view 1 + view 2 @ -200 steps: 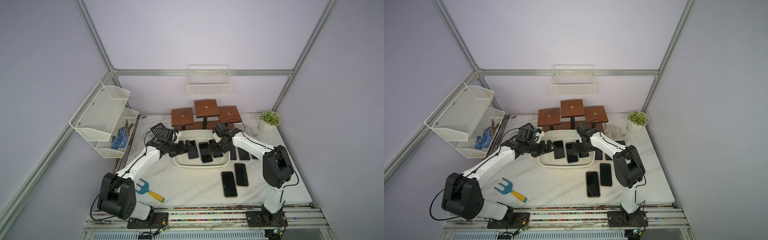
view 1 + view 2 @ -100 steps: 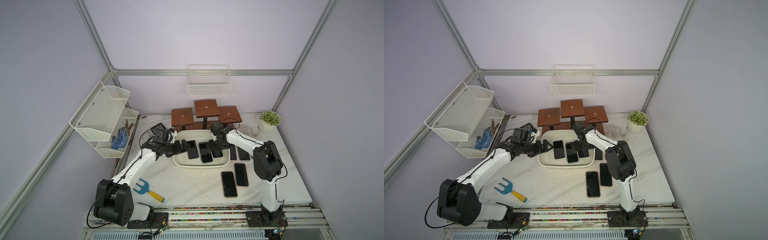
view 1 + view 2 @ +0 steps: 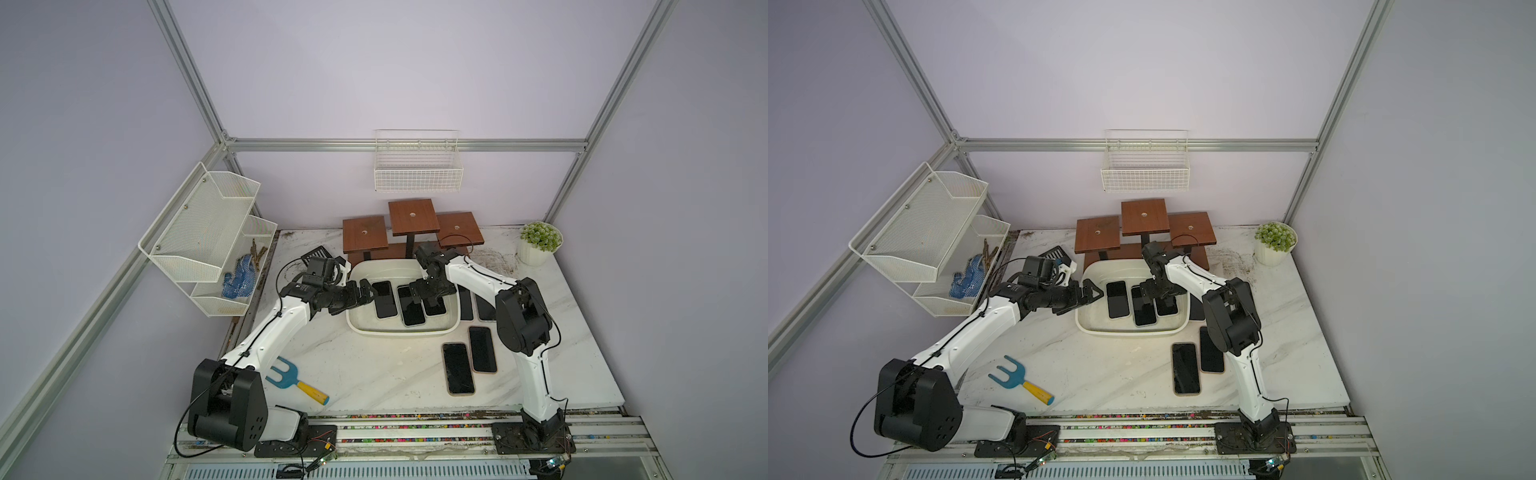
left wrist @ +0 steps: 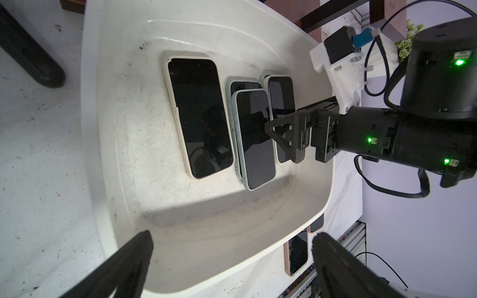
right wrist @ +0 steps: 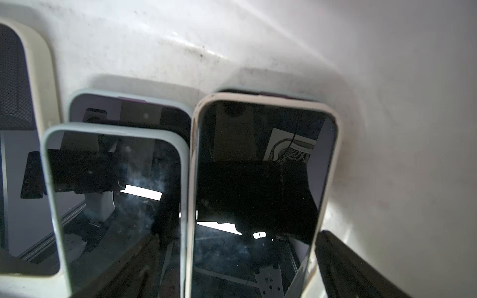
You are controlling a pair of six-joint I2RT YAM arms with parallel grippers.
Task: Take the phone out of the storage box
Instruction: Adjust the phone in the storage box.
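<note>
My right gripper (image 5: 237,234) is low inside the shallow white plastic storage box (image 3: 399,332), jaws spread wide, its fingers on either side of the black phone in a cream case (image 5: 258,180) at the box's right end; contact not confirmed. My left gripper (image 4: 233,233), jaws also spread, hovers at the box's left rim, holding nothing. The box sits near the middle of the white marbled tabletop (image 3: 374,374).

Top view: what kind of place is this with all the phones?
Most likely a robot practice booth, not a home. Plain walls sit in a metal frame, the left arm and right arm are mounted on a rail, and phones lie in a storage box.
</note>
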